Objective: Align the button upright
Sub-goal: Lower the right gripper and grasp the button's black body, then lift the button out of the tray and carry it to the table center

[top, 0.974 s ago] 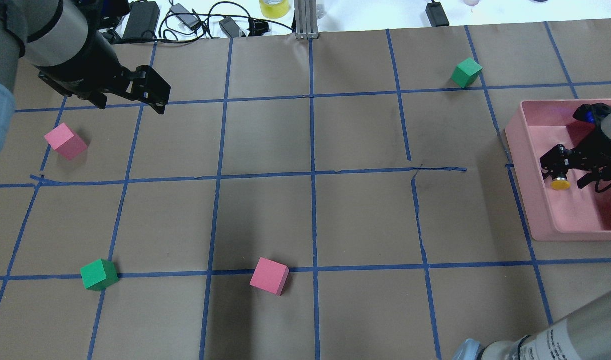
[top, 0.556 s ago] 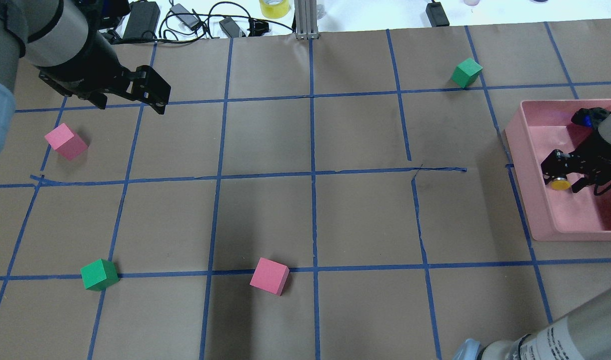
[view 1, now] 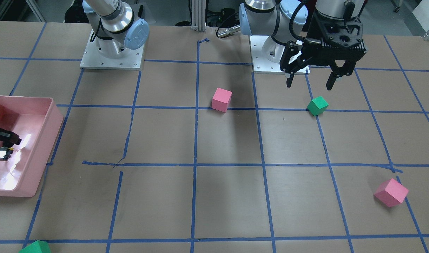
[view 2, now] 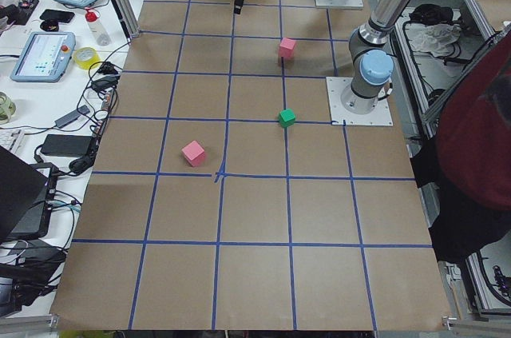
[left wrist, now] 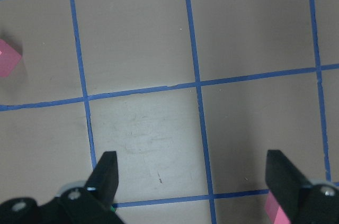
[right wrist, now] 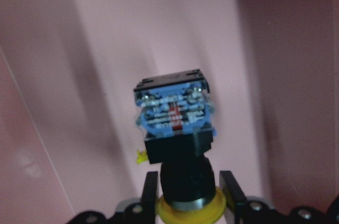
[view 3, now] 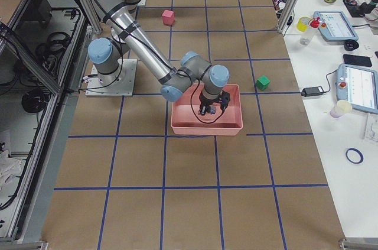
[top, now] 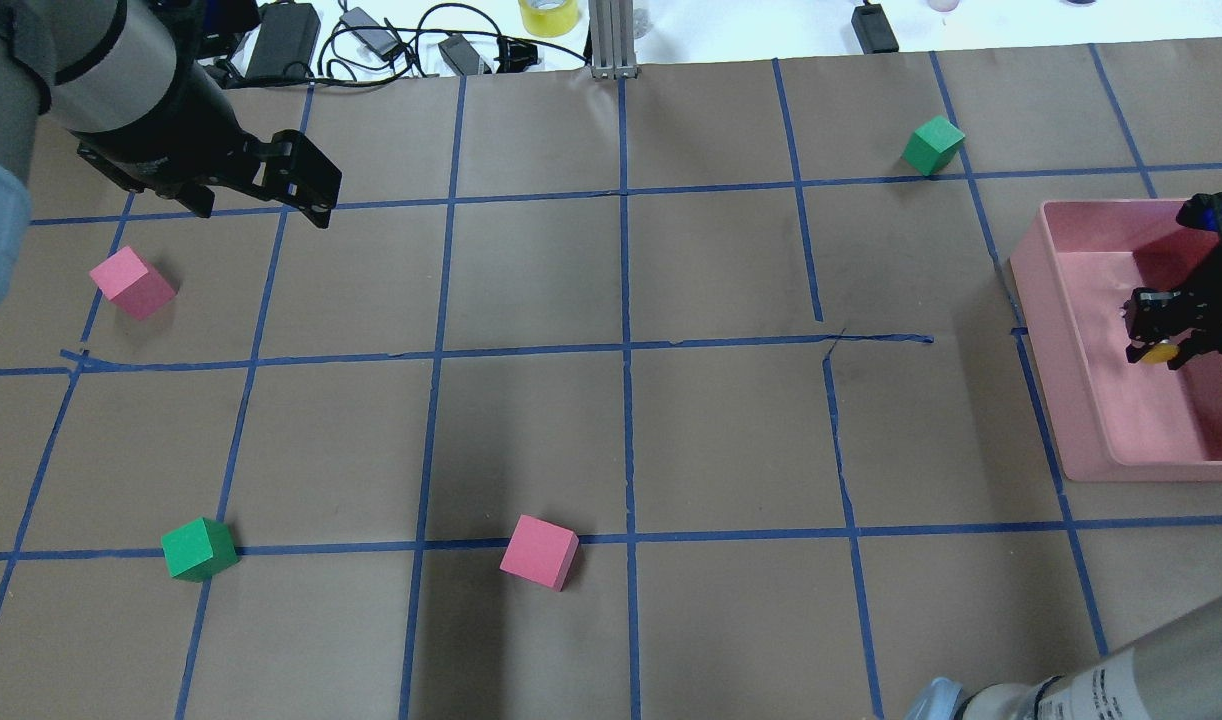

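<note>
The button [right wrist: 175, 118] is clamped by its black neck in my right gripper [right wrist: 189, 184]. Its yellow cap sits at one end and its contact block points sideways, along the pink floor. In the overhead view my right gripper [top: 1161, 338] holds the button [top: 1159, 352] inside the pink bin [top: 1031, 275], just above its floor. In the front view the button [view 1: 0, 154] shows at the left edge, inside the bin [view 1: 54, 121]. My left gripper [top: 256, 208] is open and empty, raised over the far left of the table [view 1: 309, 85].
Two pink cubes [top: 131, 283] [top: 539, 552] and two green cubes [top: 199, 548] [top: 933, 145] lie spread on the brown paper with its blue tape grid. Cables and power bricks [top: 371, 40] lie along the far edge.
My right gripper has moved right and slightly farther back inside the bin, turning with the button held. The left arm has not moved.
</note>
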Action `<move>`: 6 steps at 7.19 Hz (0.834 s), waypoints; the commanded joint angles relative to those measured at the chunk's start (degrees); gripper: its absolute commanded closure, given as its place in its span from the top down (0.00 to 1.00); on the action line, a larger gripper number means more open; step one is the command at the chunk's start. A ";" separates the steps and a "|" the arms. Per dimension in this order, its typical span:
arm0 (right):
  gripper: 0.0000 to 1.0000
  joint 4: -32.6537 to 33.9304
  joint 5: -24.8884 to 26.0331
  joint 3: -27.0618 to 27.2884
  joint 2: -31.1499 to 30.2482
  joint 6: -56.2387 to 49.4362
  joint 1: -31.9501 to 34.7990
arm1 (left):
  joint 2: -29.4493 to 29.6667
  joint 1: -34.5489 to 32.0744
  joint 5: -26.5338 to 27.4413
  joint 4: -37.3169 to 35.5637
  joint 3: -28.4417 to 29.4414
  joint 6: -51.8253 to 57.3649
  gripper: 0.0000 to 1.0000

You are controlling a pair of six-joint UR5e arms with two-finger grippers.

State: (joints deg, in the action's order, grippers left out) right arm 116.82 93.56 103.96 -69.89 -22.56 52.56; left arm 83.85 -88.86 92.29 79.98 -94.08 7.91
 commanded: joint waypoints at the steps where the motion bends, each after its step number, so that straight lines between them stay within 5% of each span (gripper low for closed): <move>1: 0.00 -9.98 0.39 -5.49 -4.10 0.06 0.09 | 0.00 0.00 0.00 0.00 0.04 0.00 1.00; 3: 0.00 -18.44 -0.22 -13.23 -4.72 0.15 3.14 | 0.00 0.00 0.00 0.00 0.04 0.00 1.00; 6: 0.00 -16.38 -3.81 -14.23 -3.94 14.00 20.24 | 0.00 0.00 0.00 0.00 0.04 0.00 1.00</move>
State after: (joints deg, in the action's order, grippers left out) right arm 99.34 91.66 90.05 -74.12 -13.85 65.08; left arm 83.85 -88.86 92.28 79.96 -94.04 7.91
